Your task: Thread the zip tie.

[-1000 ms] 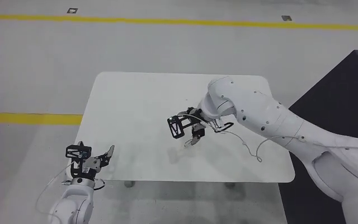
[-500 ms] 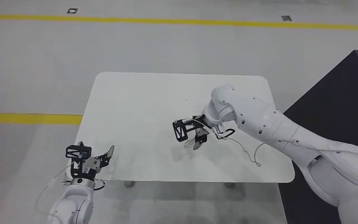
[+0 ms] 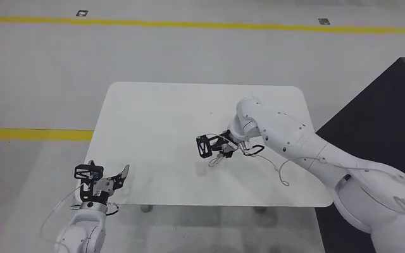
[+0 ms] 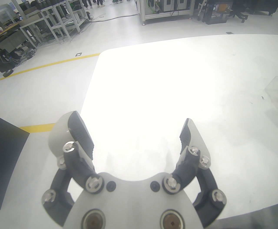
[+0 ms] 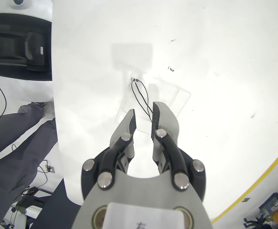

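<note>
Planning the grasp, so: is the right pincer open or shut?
Closing: the right pincer's fingers stand only slightly apart, with the black zip tie's strands running beside one pad, unclamped.

floor point(image 3: 50, 76): pale grey and glossy; you've got yellow lines point(image 3: 190, 24) running across it
table point(image 3: 158, 126): white, rounded corners
back of room: your metal racks point(image 4: 54, 19), loose cables beneath
light: bright, glare on table top

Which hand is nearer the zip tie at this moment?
Right. The right hand is at the zip tie, whose black strands run up to it. The left hand sits open at the table's near-left corner, well apart.
</note>
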